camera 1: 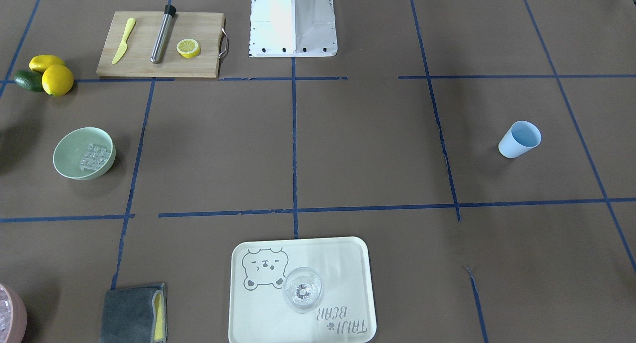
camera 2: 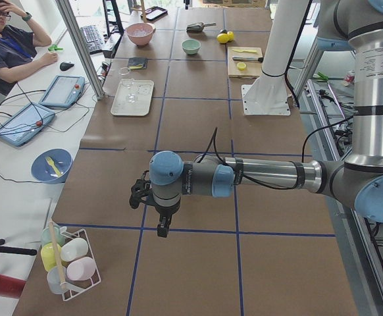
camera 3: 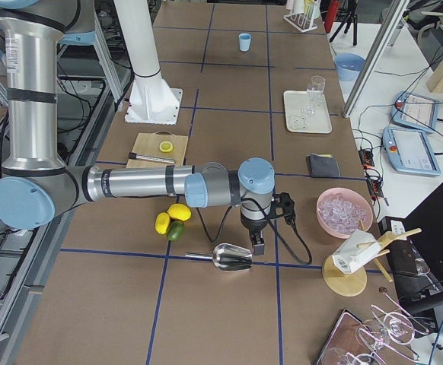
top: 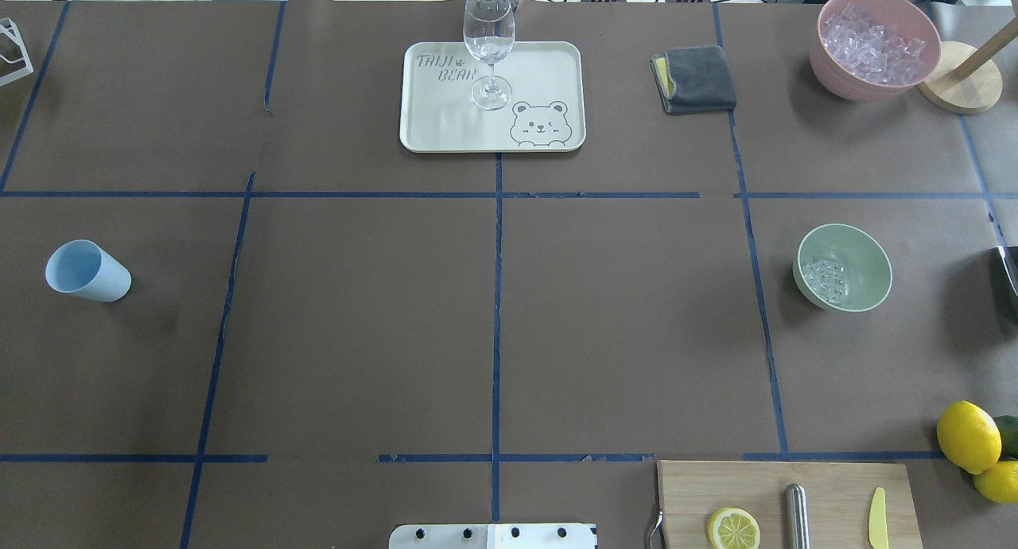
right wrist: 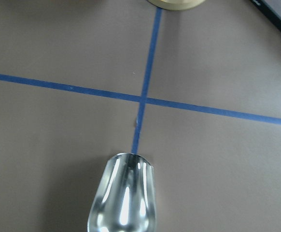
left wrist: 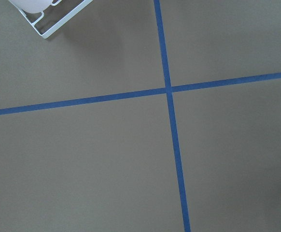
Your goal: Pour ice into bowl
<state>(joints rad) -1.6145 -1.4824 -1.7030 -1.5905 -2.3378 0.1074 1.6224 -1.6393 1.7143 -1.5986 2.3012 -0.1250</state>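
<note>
**Scoop [right wrist: 123,193] Lying Under the Right Wrist, Ice [top: 825,281] Sitting in the Bowl [top: 865,258]**

Closest to the right wrist camera, the shiny metal scoop is being shown lying on the brown table [top: 620,334], its mouth pointing toward a crossing of blue tape lines. At the table's right end, the right gripper [camera 3: 258,247] is being held just above that scoop, fingers pointing down. Whether those fingers are spread or closed cannot be told, but they are gripping nothing.

The ice is being kept as a small cluster on the bottom of the mint-green bowl. The bowl is being seen upright on the robot's right half of the table, between the pink container [top: 875,44] and the cutting board [top: 827,485].

The left gripper [camera 2: 163,230] is being held well above the table near the left end. Its opening cannot be told, but it is empty. The blue cup [top: 86,271] is being seen well apart from the bowl.
</note>
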